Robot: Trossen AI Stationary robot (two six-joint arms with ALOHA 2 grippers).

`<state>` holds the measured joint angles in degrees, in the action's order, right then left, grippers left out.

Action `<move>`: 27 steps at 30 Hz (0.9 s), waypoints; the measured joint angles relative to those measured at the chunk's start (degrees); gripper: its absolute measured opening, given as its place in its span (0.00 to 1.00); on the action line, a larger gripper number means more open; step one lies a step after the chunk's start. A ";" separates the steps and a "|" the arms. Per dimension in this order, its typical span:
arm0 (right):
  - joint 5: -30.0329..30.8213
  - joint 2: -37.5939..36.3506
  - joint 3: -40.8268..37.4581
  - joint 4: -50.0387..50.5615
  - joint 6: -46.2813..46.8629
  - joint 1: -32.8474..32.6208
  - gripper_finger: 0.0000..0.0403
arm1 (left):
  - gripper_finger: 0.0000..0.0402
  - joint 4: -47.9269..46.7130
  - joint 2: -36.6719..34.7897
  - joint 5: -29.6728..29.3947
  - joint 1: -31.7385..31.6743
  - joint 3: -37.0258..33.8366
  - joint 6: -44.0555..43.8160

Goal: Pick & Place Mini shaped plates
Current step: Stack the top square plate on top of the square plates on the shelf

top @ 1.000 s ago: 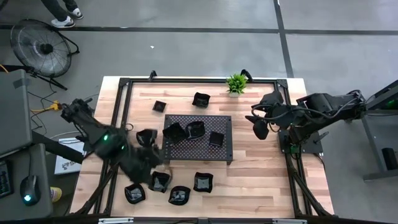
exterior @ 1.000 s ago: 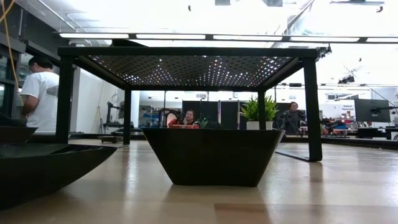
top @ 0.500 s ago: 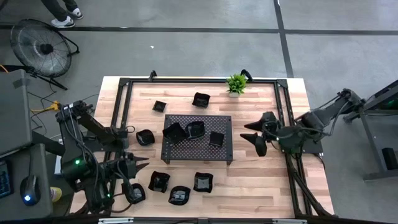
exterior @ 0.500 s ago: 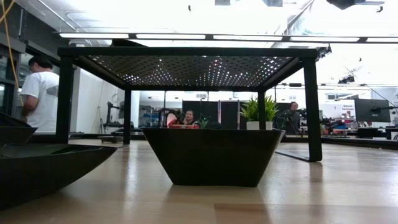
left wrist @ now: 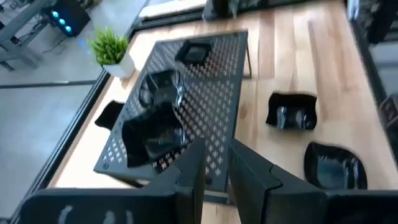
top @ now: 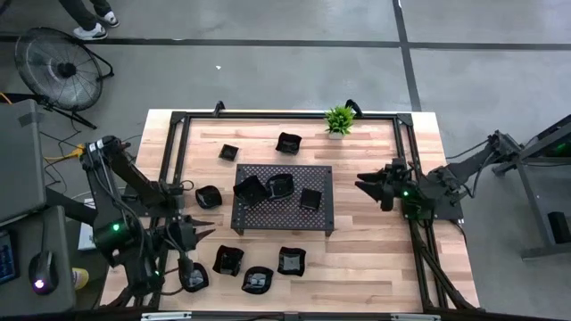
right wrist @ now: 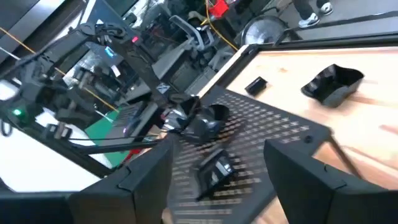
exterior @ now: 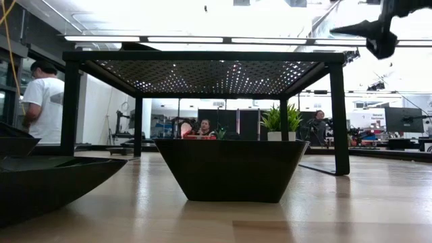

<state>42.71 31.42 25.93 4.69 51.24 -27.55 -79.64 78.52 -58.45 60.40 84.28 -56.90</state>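
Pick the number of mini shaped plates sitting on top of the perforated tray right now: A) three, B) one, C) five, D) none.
A: the high view shows three mini shaped plates on the perforated tray, with the other plates lying on the wooden table around it.

Ten mini shaped plates [top: 280, 185] — three on one perforated tray [top: 268, 212] — plus one plant [top: 339, 119].
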 joint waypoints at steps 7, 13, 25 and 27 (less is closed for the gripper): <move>-12.29 -11.81 -8.51 0.02 -0.70 10.95 0.61 | 0.16 2.07 -4.47 -2.08 -3.15 -1.95 1.79; -23.67 -16.42 -14.42 0.24 -1.35 19.68 0.61 | 0.16 7.38 -5.80 2.41 -10.99 -2.00 11.17; -38.76 -16.39 -18.18 0.44 -16.91 32.06 0.61 | 0.16 21.08 -5.73 14.96 -26.99 -2.02 31.07; -39.07 -16.39 -18.18 0.46 -22.38 32.92 0.61 | 0.16 20.48 -5.73 16.04 -27.96 -2.02 31.18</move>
<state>3.64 15.03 7.75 5.15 28.86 5.37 -59.17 72.79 -42.41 32.44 82.26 -25.72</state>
